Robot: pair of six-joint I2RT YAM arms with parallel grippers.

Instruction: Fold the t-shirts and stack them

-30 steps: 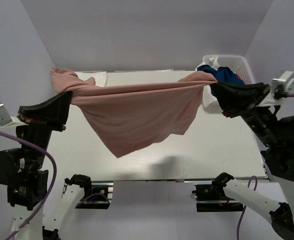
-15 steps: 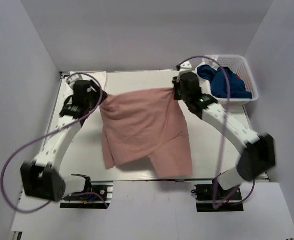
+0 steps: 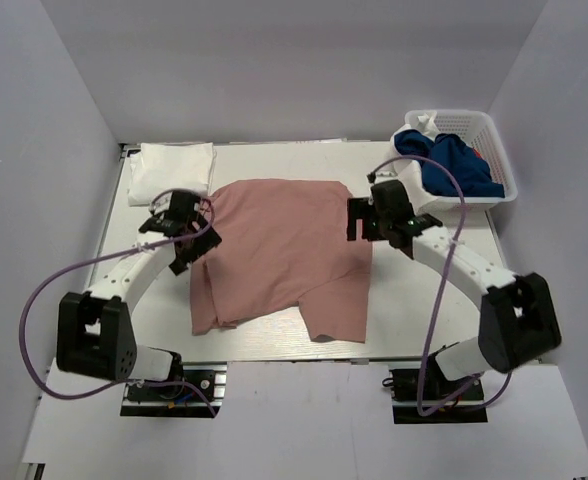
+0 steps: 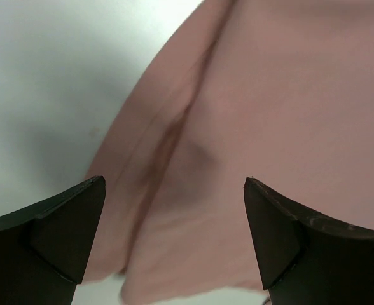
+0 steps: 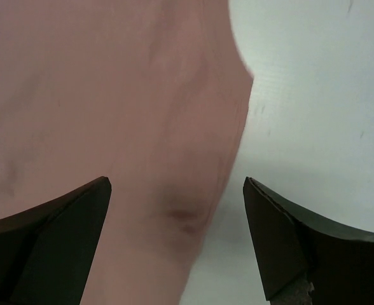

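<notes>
Looking from above: the pink t-shirt (image 3: pixel 279 245) lies spread over the middle of the surface (image 3: pixel 424 300), rumpled and uneven along its near edge, folded in half.
Left hand (image 3: pixel 177 228): low at the shirt's left edge.
Right hand (image 3: pixel 360 218): low at the shirt's right edge, level with the other.
Far left corner: a white t-shirt (image 3: pixel 171 170) rests as a neat folded rectangle, just clear of the pink one.
Basket (image 3: pixel 494 125): at the far right corner, holding a bundled navy t-shirt (image 3: pixel 452 165) and some white cloth (image 3: pixel 421 123) (probably another tee).

Left wrist view: the fingers (image 4: pixel 66 222) stand wide apart with nothing between them; below the gap is the shirt's creased side edge, with bare surface to the left.
Right wrist view: this hand is just as wide open and equally empty; pink cloth fills the left of the picture, its edge curving under the gap, and bare surface shows to the right.

Progress: one tee looks folded and could start the stack. The pink one is laid out (a little smoothing may be needed) with one fold made and the rest left to do. The basket's tees are untouched, so most of the job seems to remain.
</notes>
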